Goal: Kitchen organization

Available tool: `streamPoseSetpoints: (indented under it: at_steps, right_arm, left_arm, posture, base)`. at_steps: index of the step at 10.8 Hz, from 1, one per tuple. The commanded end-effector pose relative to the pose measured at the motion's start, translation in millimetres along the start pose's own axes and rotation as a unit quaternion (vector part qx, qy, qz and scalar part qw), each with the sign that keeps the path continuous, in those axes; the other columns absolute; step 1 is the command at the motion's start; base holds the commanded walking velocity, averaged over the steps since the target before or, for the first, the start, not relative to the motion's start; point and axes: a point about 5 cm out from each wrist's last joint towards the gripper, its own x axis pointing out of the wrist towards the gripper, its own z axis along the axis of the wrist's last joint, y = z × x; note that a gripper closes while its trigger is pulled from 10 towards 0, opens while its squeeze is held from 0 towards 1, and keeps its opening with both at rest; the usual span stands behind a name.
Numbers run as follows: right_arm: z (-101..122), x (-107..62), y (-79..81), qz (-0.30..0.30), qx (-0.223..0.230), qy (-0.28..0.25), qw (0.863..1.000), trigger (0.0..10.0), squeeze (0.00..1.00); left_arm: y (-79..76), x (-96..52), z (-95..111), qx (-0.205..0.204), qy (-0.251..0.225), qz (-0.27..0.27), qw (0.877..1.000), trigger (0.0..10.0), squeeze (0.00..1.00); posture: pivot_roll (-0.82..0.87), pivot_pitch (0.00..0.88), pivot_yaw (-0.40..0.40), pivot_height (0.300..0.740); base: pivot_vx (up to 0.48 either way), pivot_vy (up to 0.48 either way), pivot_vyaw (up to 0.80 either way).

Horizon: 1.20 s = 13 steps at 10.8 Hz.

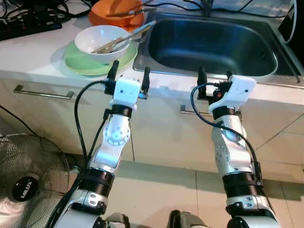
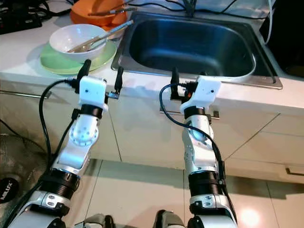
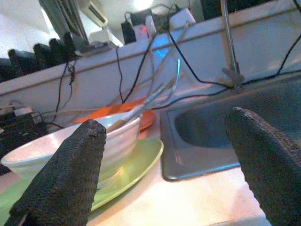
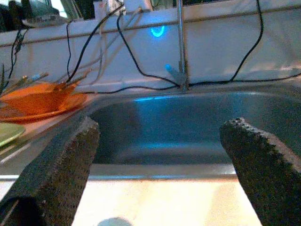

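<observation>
Left eye view: I logged the white bowl (image 1: 101,41) sitting on the green plate (image 1: 83,61), on the desk (image 1: 28,52) just left of the steel sink (image 1: 213,45). Several utensils (image 1: 124,38) lay in the bowl, handles slanting out toward the sink's corner. Behind it stood an orange bowl (image 1: 116,13) with another utensil across it. The sink basin looked bare.

The left gripper (image 1: 129,77) hovered at the desk's front edge, just before the plate, fingers apart and holding nothing. In the left wrist view its fingers (image 3: 70,174) framed the desk and the sink's corner.

The right gripper (image 1: 214,78) sat at the sink's front rim, fingers likewise spread, empty. The right wrist view looked between its fingers (image 4: 61,165) into the basin, tap stem (image 4: 180,47) behind.

Below the desk I noted cabinet fronts with a handle (image 1: 42,92), and a fan (image 1: 26,185) on the floor at my left.
</observation>
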Motion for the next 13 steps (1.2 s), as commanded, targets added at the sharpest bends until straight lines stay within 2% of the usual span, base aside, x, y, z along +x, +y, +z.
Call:
streamPoseSetpoints:
  at_steps: [1,2,4,7,13]
  right_arm:
    - [0.0,2.0,-1.0,-0.004,-0.010,-0.006,1.000,10.0,0.00]
    - [4.9,5.9,1.1,0.003,-0.017,-0.024,1.000,10.0,0.00]
    - [4.2,4.8,0.5,0.000,-0.018,-0.034,0.999,10.0,0.00]
    - [-1.4,4.0,1.3,0.000,-0.015,-0.022,1.000,10.0,0.00]
    - [-0.3,4.9,5.2,0.004,-0.009,-0.023,1.000,10.0,0.00]
  left_arm:
    - [0.2,-0.8,-1.8,-0.002,-0.002,0.008,1.000,10.0,0.00]
    - [0.0,3.0,2.4,-0.002,-0.016,0.006,1.000,10.0,0.00]
    - [-2.0,-1.2,-1.8,-0.004,-0.016,0.003,1.000,10.0,0.00]
    - [-0.2,0.5,-3.0,0.013,-0.011,0.004,1.000,10.0,0.00]
    - [0.6,-0.1,-5.4,0.017,-0.002,0.007,1.000,10.0,0.00]
  posture:
    - [0.03,0.067,-0.033,0.740]
    - [0.03,0.072,-0.031,0.740]
    - [0.03,0.064,-0.025,0.740]
    - [0.04,0.070,-0.025,0.740]
    - [0.04,0.075,-0.026,0.740]
  base:
    - [0.000,0.000,0.00]
    - [0.000,0.000,0.00]
    - [0.000,0.000,0.00]
    - [0.000,0.000,0.00]
    - [0.000,0.000,0.00]
